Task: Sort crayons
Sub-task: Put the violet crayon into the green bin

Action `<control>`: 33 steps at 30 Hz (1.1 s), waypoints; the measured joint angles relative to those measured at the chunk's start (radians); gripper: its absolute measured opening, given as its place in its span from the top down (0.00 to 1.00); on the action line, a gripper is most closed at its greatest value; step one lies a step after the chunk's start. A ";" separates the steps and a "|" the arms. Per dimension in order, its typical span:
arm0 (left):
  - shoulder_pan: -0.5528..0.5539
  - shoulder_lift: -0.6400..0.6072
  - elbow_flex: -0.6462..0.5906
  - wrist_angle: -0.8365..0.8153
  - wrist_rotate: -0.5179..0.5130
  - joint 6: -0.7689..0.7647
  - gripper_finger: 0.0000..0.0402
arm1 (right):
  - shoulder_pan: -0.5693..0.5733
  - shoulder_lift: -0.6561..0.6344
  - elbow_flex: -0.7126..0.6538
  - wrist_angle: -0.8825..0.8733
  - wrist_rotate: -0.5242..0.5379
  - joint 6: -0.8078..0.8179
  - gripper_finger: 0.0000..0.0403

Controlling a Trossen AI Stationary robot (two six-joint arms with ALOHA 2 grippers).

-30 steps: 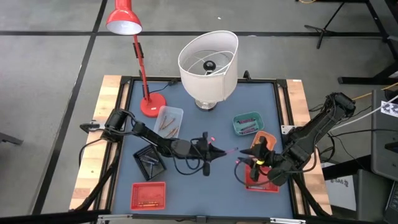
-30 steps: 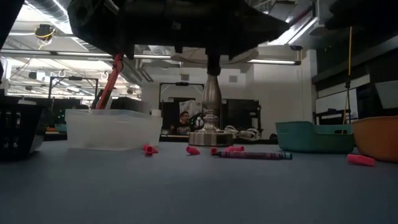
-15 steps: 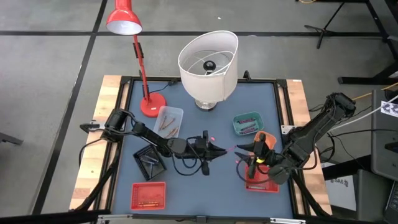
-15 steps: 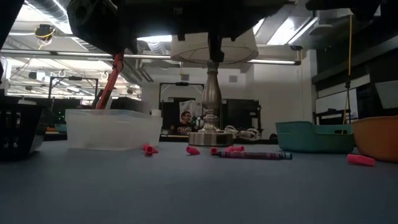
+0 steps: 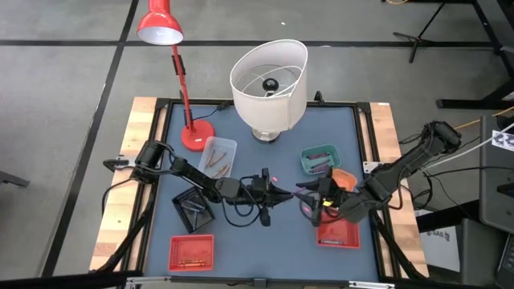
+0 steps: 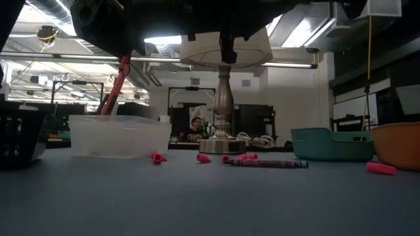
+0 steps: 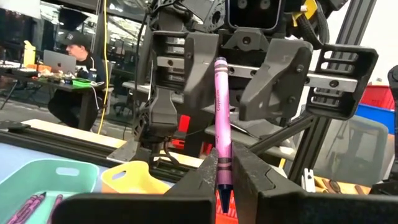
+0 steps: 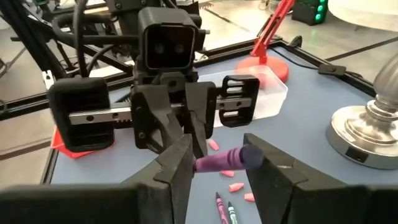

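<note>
Purple crayon (image 7: pixel 222 124) sits clenched in the left gripper (image 5: pixel 277 193) above mid-table, its long axis pointing straight at the released right gripper (image 5: pixel 309 198), whose spread fingers (image 8: pixel 176 163) already flank its free end for a handover.

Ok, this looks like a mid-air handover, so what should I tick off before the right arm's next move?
1. Left end effector shut on the purple crayon: ok.
2. Purple crayon sits between the right end effector's fingers: ok.
3. Right end effector closed on it: not ok, it is open.
4. Teal tray with purple crayons uncovered: ok.
5. Table sorted: not ok, a loose crayon lies on it.
</note>
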 joint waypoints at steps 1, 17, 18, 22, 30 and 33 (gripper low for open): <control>0.000 0.000 0.000 0.000 0.000 0.000 0.97 | -0.007 0.000 0.000 -0.001 -0.005 -0.001 0.65; 0.001 0.000 0.000 -0.014 -0.008 0.002 0.97 | -0.015 0.000 0.000 0.001 -0.016 -0.021 0.88; 0.001 0.000 0.000 -0.019 -0.010 0.002 0.97 | -0.015 0.000 0.000 0.002 -0.018 -0.020 0.90; 0.002 0.000 0.000 -0.026 -0.012 0.002 0.97 | -0.015 0.000 0.000 0.002 -0.020 -0.020 0.95; 0.013 0.000 0.000 -0.028 -0.050 0.000 0.95 | -0.016 0.000 0.000 -0.004 0.011 -0.022 0.94; 0.022 0.000 0.000 -0.028 -0.057 -0.004 0.89 | -0.016 0.000 0.000 -0.016 0.050 -0.025 0.95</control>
